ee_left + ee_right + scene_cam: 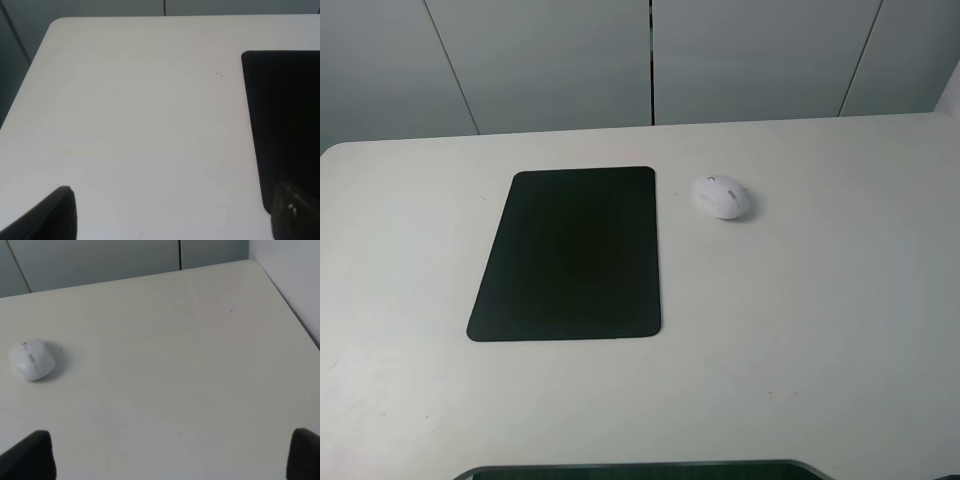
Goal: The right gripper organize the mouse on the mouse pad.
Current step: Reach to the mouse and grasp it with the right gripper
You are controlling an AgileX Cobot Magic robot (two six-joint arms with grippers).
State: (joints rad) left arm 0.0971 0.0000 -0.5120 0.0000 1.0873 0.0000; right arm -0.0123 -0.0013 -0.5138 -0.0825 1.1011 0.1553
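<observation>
The white mouse (721,196) sits on the white table (820,300), just right of the black mouse pad (570,254) and near the pad's far right corner, not touching it. In the right wrist view the mouse (32,359) lies far ahead and to one side of my right gripper (170,455), which is open and empty; only its two black fingertips (30,455) show. My left gripper (170,215) is open and empty over bare table beside the pad's edge (285,125). Neither gripper shows in the exterior view.
The table's back edge meets grey wall panels (650,60). A dark object's rim (640,470) shows at the table's front edge. A white wall (295,270) borders the table's right side.
</observation>
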